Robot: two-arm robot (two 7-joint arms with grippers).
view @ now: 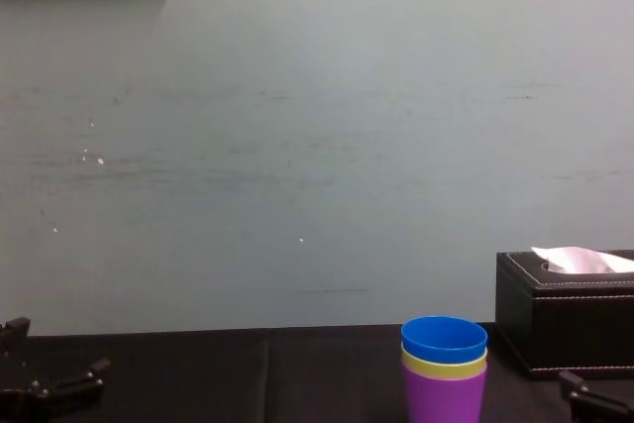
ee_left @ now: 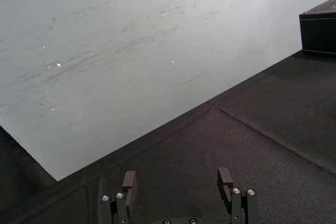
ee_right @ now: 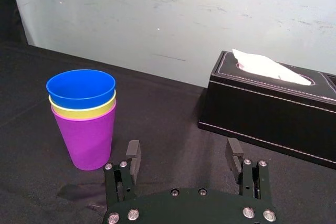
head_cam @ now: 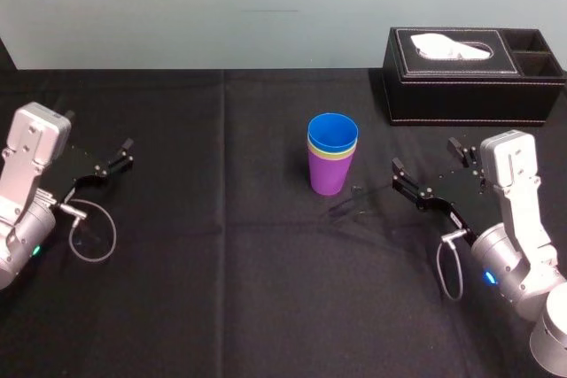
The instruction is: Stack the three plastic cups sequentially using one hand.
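The three plastic cups (head_cam: pixel 331 157) stand upright as one stack near the middle of the black table, purple at the bottom, yellow-green in it and blue on top. The stack (ee_right: pixel 84 116) also shows in the right wrist view and in the chest view (view: pixel 444 369). My right gripper (head_cam: pixel 425 170) hangs open to the right of the stack, apart from it, with nothing between its fingers (ee_right: pixel 133 156). At the far left of the table my left gripper (head_cam: pixel 113 158) is parked, open and empty, its fingers (ee_left: pixel 129 181) over bare cloth.
A black tissue box (head_cam: pixel 469 73) with a white tissue stands at the back right, behind my right gripper. A pale wall (head_cam: pixel 195 6) closes the table's far edge. A cable loop (head_cam: pixel 93 236) hangs by my left arm.
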